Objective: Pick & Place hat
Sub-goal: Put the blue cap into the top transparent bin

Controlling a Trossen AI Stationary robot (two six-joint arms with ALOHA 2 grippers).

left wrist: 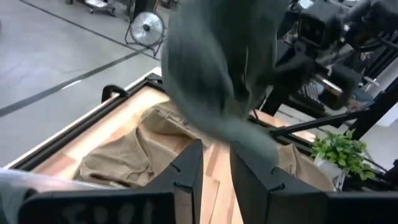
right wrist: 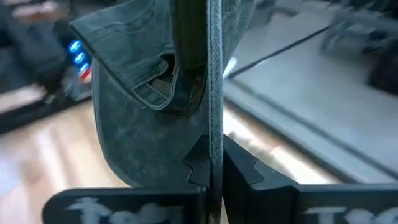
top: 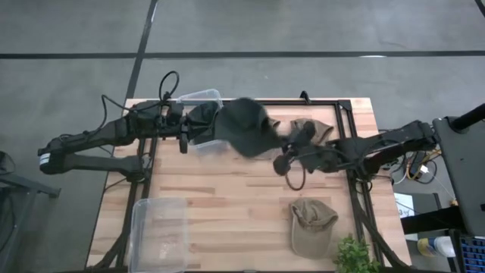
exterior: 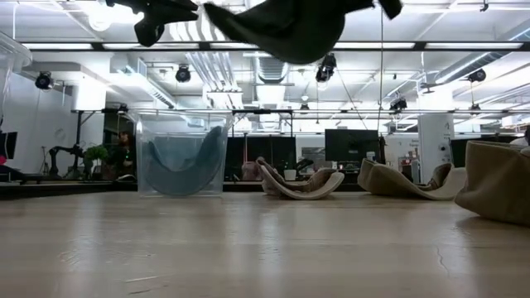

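A dark grey-green hat [top: 246, 127] hangs high above the far middle of the table; the low view shows it at the top of the picture [exterior: 281, 25]. My right gripper [top: 282, 153] is at its right edge and shut on it [right wrist: 211, 165]. My left gripper [top: 186, 130] hovers open to the hat's left, above a clear container [top: 203, 98] that holds another dark hat [exterior: 186, 161]. In the left wrist view the held hat [left wrist: 211, 68] hangs just beyond the open fingers [left wrist: 217, 162]; I cannot see them touching it. My right gripper pinches the hat's stitched rim [right wrist: 215, 93] between its two fingers, close to the back opening with the strap [right wrist: 158, 87]. The rim runs along the fingers. The hat is lifted clear of the table and sags away from the gripper toward the left arm.
A tan hat [top: 312, 226] lies on the near right of the table and another tan hat [top: 309, 129] lies at the far side under the right arm. A second clear bin [top: 159, 231] stands at the near left. A plant [top: 355, 258] sits at the near right edge.
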